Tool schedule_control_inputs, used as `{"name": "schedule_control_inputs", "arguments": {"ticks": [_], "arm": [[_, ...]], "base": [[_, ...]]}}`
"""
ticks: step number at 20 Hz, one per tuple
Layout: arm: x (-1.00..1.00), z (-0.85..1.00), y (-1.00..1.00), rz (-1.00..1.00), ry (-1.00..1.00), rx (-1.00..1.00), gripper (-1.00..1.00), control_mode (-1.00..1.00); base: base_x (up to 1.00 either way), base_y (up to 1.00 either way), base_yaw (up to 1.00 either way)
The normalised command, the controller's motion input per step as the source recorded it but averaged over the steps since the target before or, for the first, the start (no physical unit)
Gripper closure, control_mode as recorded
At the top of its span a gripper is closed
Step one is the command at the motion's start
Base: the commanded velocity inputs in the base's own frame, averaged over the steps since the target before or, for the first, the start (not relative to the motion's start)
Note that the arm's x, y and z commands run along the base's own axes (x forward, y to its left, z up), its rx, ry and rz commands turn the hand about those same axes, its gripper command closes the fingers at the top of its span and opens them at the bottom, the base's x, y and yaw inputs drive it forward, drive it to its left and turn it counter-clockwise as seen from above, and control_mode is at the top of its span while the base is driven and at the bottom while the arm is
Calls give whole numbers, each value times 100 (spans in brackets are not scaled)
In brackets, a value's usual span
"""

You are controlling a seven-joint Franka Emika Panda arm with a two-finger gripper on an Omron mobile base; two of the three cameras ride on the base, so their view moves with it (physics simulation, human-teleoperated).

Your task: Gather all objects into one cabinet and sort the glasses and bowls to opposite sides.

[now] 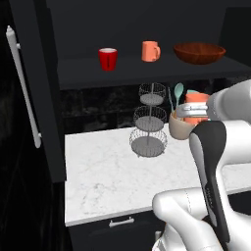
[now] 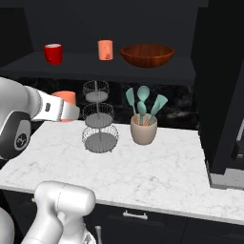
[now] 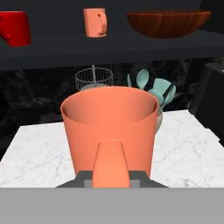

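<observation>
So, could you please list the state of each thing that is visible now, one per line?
Black wall cabinet door: open.
Glossy red mug: upright on the cabinet shelf.
Salmon-orange cup on the shelf: upright.
Wide reddish-brown bowl: upright on the shelf, right end.
Second salmon-orange cup: held upright above the counter.
Gripper: shut on its handle.

Glossy white, rounded arm [image 1: 215, 162] shells with smooth bulging joints. Broad black band down one link, dark grey ring at another joint with a small pale emblem on it. Near the wrist, a silver-grey cuff with tiny dark marks, ending in a white hand [image 3: 111, 177].
</observation>
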Motion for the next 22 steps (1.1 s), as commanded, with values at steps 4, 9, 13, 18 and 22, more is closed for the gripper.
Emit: {"name": "schedule_control_inputs", "arguments": {"ticks": [4,9,13,18,22], "arm": [[-4,5,11,5,-5,0,100,-100],[-8,47,23,44,-5,0,100,-100],[0,60,59,46,0,0,100,-100],[5,47,85,29,2,-1,100,-100],[62,10,85,4,5,-2,100,-100]], "base": [[0,0,0],[0,0,0],[0,0,0],[0,0,0],[0,0,0]]}}
